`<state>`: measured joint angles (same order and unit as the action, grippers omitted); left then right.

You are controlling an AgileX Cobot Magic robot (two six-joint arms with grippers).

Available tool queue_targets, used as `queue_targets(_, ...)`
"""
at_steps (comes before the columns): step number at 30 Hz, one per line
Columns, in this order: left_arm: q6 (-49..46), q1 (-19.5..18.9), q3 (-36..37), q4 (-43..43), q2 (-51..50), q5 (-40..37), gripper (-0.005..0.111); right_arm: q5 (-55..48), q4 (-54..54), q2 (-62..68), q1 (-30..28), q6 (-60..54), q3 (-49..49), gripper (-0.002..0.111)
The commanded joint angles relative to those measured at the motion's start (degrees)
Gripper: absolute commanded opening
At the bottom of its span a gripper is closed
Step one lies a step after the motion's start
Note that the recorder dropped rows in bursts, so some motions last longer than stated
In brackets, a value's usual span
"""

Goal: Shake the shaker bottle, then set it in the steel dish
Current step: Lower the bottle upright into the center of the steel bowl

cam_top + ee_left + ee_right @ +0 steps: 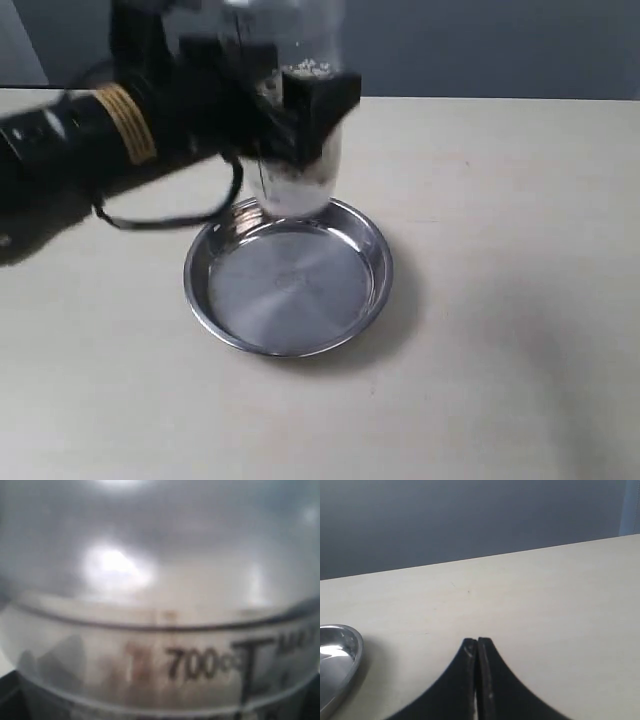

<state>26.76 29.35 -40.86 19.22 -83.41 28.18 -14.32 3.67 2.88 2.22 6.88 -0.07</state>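
The left arm point(60, 140) is seen as a blurred black cylindrical limb, ringed by a tan ribbed band point(127, 122), and a thin black cable point(175, 220) is looped beneath it. The left gripper point(290, 108) is built of black blocky parts with squared edges. The right gripper point(478, 644) is formed of two matte black fingers point(492, 685) that flare outwards in smooth curves and are faintly ridged along their facing edges.

A black left end effector point(287, 108) clamps a clear shaker bottle point(300, 188), blurred, upright over the far rim of a shiny round steel dish point(205, 300) on a pale counter point(510, 300).
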Motion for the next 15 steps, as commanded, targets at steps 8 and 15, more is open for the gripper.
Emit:
queue_targets(8, -10.0, 0.2, 2.5, -5.1, -17.7, 20.3, 0.000, 0.8, -0.1, 0.1, 0.1, -0.2, 0.1, -0.001)
queue_targets(15, -12.9, -0.9, 2.5, -11.8, -24.0, 27.1, 0.000, 0.8, -0.1, 0.1, 0.1, -0.2, 0.1, -0.001)
